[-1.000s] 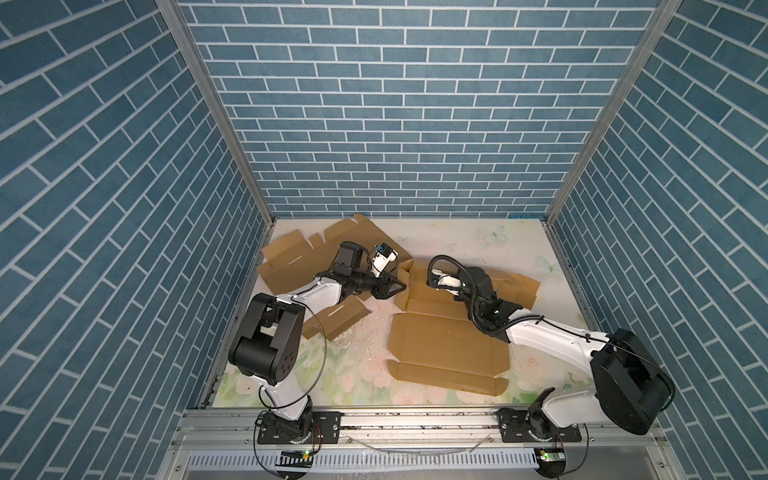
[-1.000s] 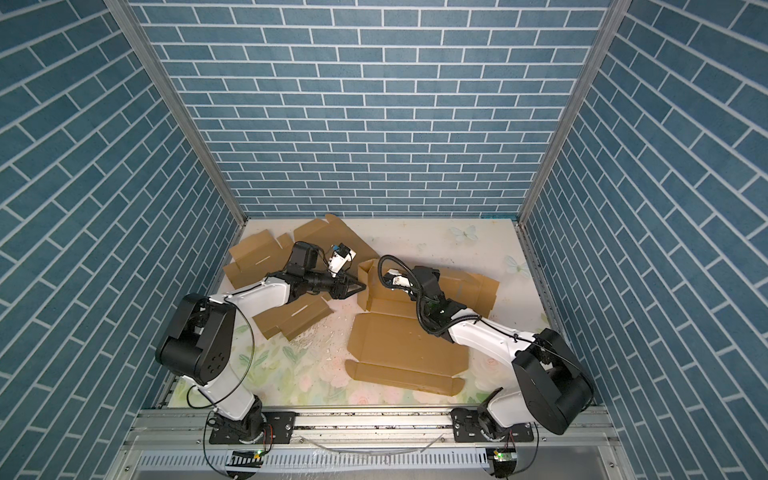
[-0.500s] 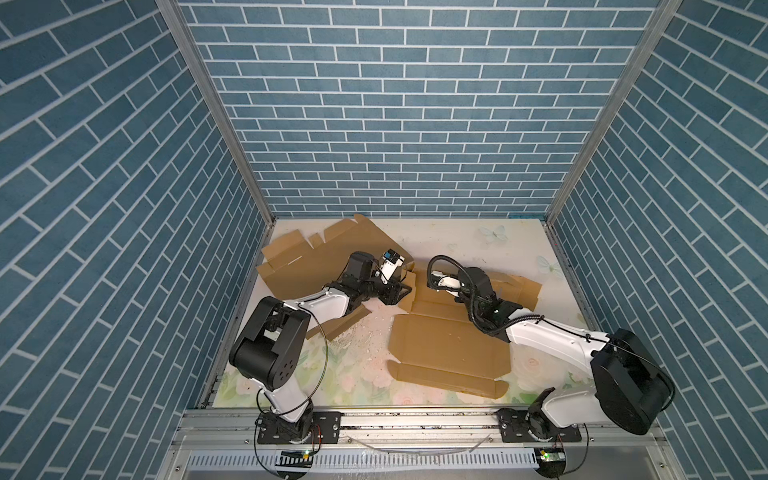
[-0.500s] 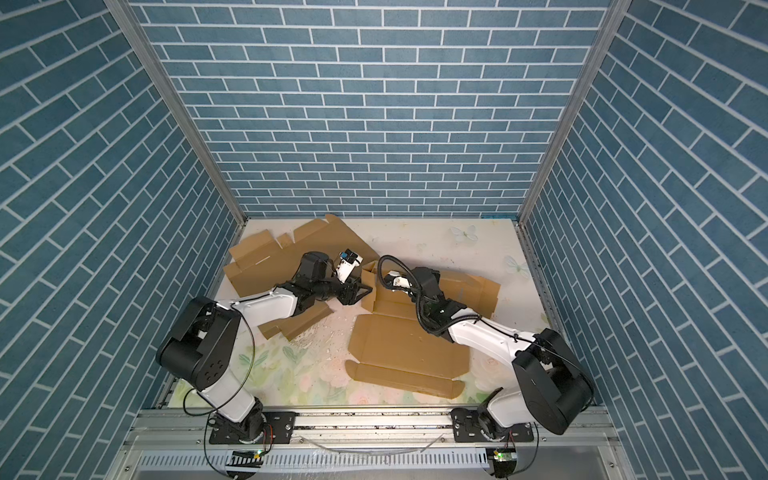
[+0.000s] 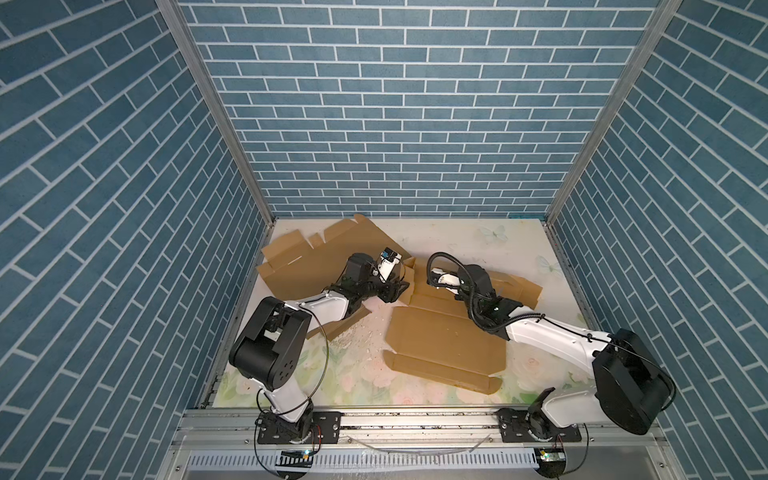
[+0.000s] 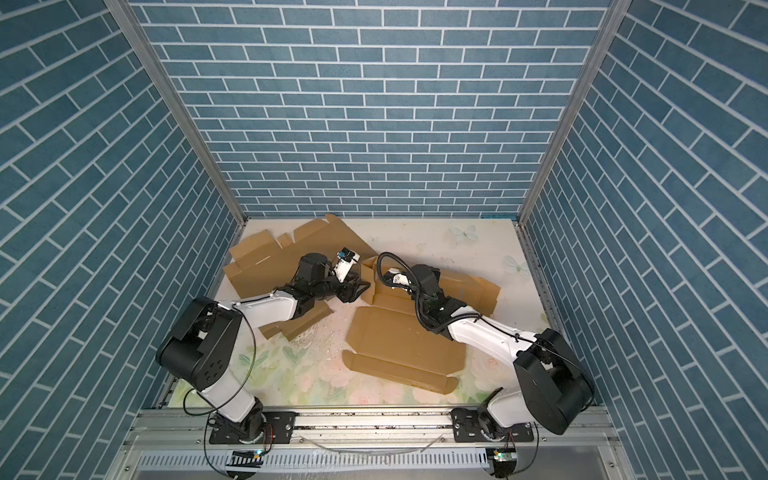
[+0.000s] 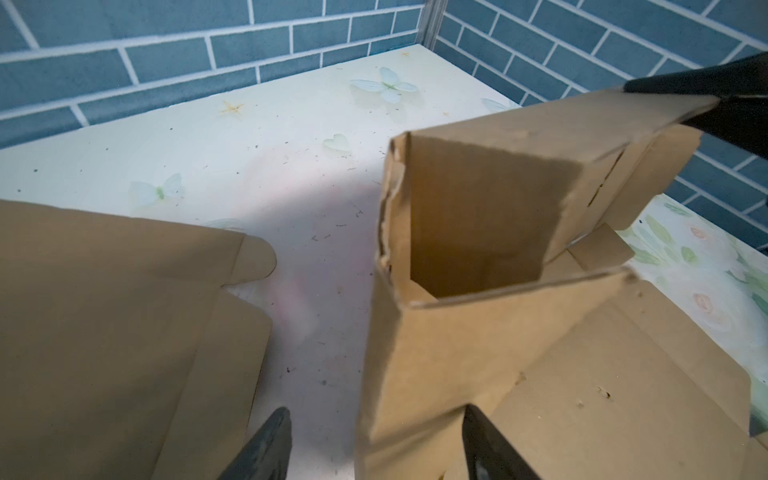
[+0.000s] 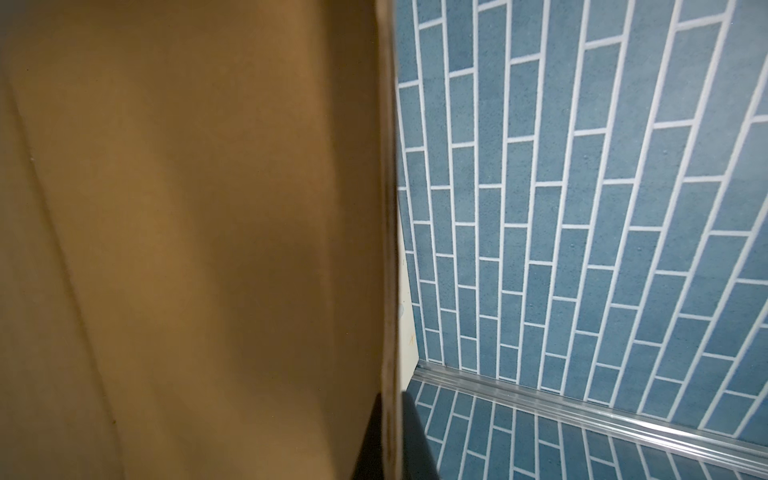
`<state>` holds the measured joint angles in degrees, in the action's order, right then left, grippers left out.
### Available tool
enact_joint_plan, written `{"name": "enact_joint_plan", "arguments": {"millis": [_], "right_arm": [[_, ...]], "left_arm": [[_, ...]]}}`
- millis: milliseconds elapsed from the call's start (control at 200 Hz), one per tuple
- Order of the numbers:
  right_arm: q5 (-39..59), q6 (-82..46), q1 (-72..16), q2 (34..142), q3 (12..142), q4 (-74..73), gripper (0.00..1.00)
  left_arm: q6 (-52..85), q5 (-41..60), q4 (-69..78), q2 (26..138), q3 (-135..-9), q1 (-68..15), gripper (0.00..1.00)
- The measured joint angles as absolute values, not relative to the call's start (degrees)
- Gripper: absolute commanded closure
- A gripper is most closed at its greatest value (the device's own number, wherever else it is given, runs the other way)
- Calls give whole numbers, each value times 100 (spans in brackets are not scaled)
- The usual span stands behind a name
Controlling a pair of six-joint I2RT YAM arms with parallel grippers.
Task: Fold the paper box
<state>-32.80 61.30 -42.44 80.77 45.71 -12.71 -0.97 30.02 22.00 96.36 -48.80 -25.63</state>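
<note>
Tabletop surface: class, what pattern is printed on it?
Tabletop: pale cream with butterflies and flowers, best in the left wrist view.

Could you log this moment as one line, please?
right jaws: shut on brown cardboard box wall | left jaws: open around upright flap

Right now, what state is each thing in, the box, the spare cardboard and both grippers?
Box: partly folded, one end wall and the back wall raised, the front flat.
Left gripper: open, jaws either side of the raised end wall.
Right gripper: shut on the box's raised edge.
Back sheet: unfolded.
Small piece: lies partly under the left arm.
</note>
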Motion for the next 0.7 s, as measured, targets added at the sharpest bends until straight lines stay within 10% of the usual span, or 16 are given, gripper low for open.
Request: {"name": "enact_joint_plan", "arguments": {"millis": [700], "right_arm": [[-3922, 7662, -4698, 9004, 3863, -4202, 100]], "left_arm": [[-390, 2904, 1885, 9668, -4836, -2502, 31]]}}
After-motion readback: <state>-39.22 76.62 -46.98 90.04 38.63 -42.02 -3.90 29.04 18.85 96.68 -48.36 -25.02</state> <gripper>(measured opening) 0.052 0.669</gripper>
